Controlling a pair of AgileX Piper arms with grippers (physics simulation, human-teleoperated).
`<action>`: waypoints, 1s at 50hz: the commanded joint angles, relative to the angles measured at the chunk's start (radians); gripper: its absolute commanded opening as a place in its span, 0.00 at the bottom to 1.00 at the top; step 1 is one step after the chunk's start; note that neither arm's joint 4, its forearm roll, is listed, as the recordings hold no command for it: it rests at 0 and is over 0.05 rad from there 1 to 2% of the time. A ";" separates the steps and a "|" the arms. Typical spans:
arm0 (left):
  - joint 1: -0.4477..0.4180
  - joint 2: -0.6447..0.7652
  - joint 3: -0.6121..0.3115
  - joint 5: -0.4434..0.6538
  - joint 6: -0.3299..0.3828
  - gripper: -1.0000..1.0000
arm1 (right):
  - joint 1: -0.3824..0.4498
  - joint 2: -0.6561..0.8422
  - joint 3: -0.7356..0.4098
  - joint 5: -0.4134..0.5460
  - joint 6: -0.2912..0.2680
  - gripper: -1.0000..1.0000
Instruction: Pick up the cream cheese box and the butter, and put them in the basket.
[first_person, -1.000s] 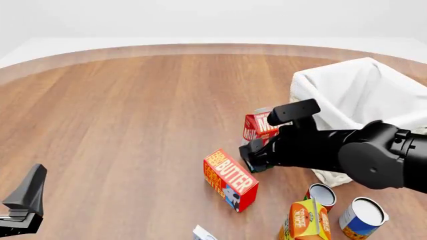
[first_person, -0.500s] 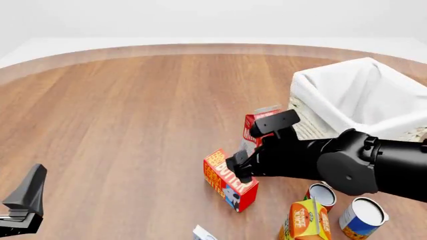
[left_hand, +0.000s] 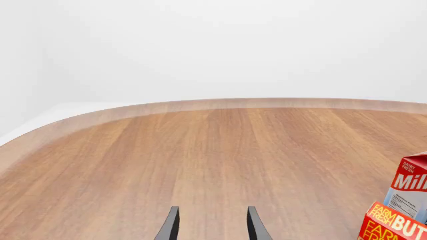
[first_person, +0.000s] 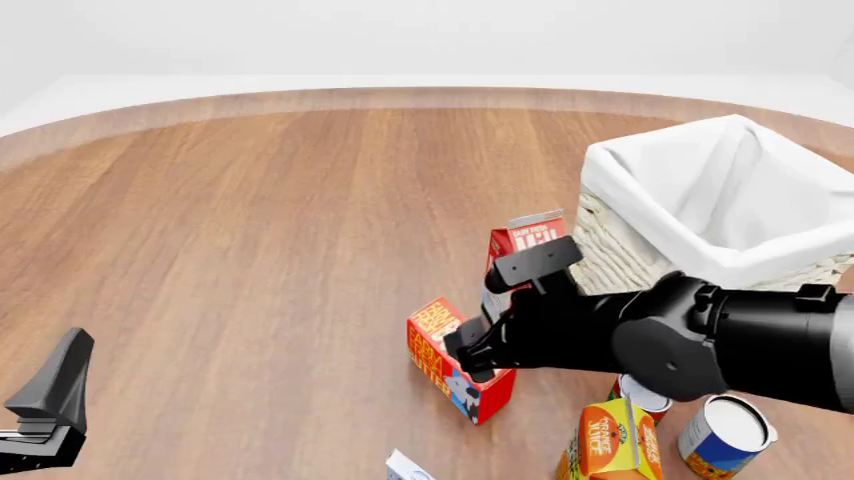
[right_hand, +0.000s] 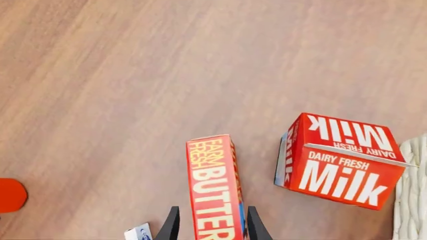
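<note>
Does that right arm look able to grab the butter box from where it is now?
Probably yes. The right claw is open, with one finger on each side of the butter box. The milk carton stands apart to one side, so nothing seems to block it.

Matt wood table; seemingly woven, cloth-lined basket.

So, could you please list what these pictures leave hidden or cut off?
- Cream cheese box: only a corner shows at the front view's bottom edge, and another sliver in the right wrist view.
- Butter: the right arm covers part of it in the front view, so finger contact is unclear.
- Right gripper: only the fingertips show, straddling the butter.
- Left gripper: open, nothing between the fingers.
- Basket: its floor is out of sight.
</note>
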 joint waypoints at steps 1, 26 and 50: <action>0.000 0.000 0.000 0.000 0.000 1.00 | 0.003 0.021 0.007 -0.011 0.003 1.00; 0.000 0.000 0.000 0.000 0.000 1.00 | 0.016 0.043 0.025 -0.031 0.023 1.00; 0.000 0.000 0.000 0.000 0.000 1.00 | 0.022 0.114 0.045 -0.097 0.050 1.00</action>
